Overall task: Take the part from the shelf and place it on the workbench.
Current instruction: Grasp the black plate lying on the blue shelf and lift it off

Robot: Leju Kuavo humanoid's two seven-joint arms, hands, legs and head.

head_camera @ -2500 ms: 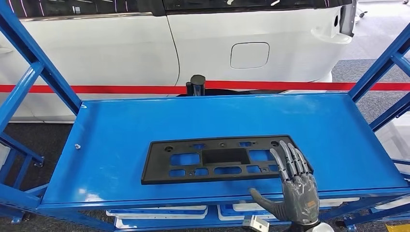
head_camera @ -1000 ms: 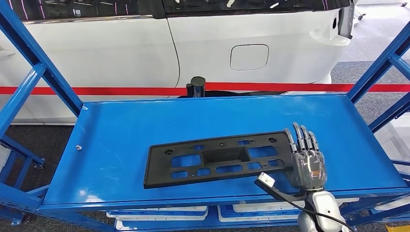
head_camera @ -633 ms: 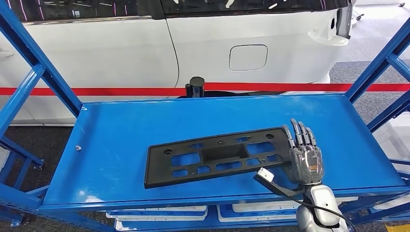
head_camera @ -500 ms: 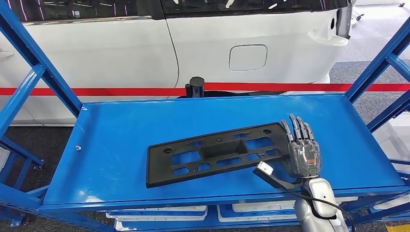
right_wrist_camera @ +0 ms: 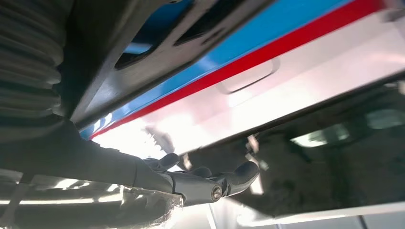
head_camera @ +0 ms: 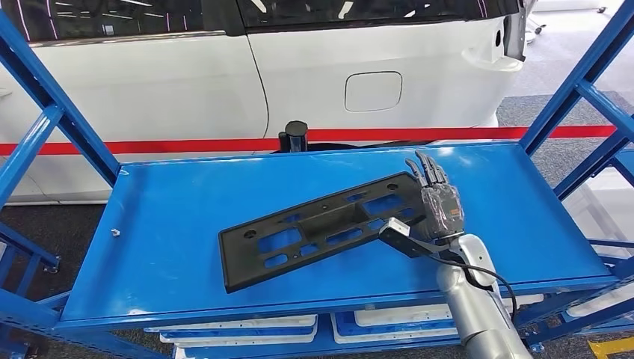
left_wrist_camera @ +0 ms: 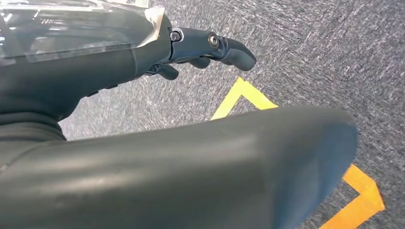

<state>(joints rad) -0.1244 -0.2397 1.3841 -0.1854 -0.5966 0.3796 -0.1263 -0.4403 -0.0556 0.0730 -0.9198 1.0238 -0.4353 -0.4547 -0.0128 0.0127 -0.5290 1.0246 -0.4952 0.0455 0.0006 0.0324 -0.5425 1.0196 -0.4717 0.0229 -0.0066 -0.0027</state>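
The right hand (head_camera: 436,206) props up the right end of the black part (head_camera: 321,228), raising it off the blue shelf (head_camera: 164,224); its long axis slopes down toward the shelf's front-left corner.

Blue metal shelf (head_camera: 187,217), flat top deck with angled blue struts rising at both ends; a lower tier under the front edge carries white trays (head_camera: 239,330), contents not readable. On the deck: 1 black plastic part (head_camera: 314,228), a long flat plate with rectangular cutouts and round holes, its left end down on the deck near the front edge, its right end tilted up off the surface. 1 small pale fastener (head_camera: 114,232) sits at the deck's left edge, well apart from the part.
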